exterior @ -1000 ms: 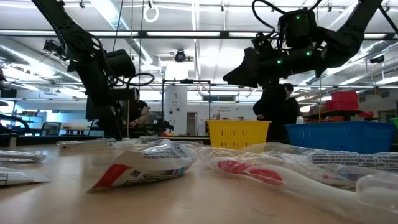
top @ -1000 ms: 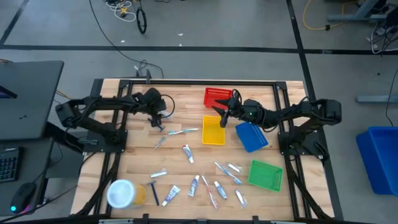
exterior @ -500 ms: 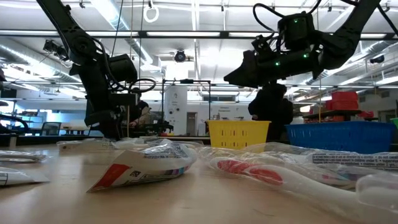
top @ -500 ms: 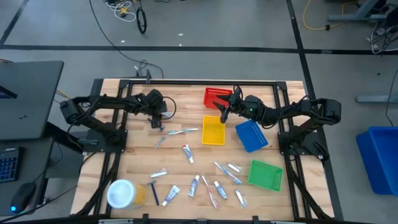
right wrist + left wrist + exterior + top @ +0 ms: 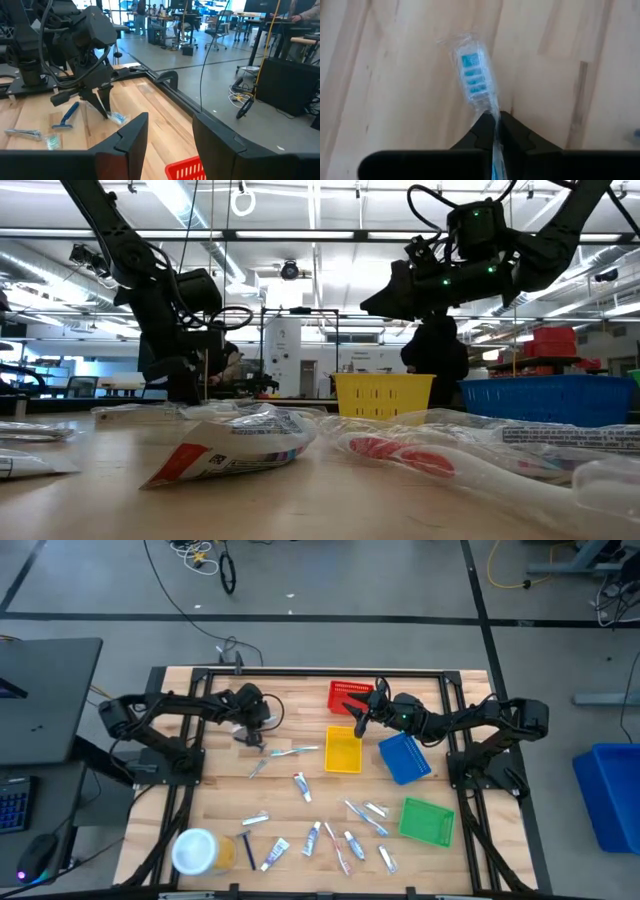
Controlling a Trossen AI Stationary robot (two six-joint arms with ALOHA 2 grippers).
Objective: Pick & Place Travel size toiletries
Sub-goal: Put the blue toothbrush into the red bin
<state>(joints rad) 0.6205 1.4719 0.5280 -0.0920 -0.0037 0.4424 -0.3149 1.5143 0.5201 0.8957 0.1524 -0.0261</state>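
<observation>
Toothbrush (image 5: 474, 80) pinched by left gripper (image 5: 495, 127) fingers near table's far-left edge, likely for carrying to a tray | right gripper (image 5: 167, 132) fingers parted, empty, hovering above red tray (image 5: 349, 696).

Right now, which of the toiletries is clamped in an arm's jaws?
The wrapped toothbrush with blue bristles, pinched by the left gripper at the table's rear left; every other toiletry lies loose, and the right gripper holds nothing.
</observation>
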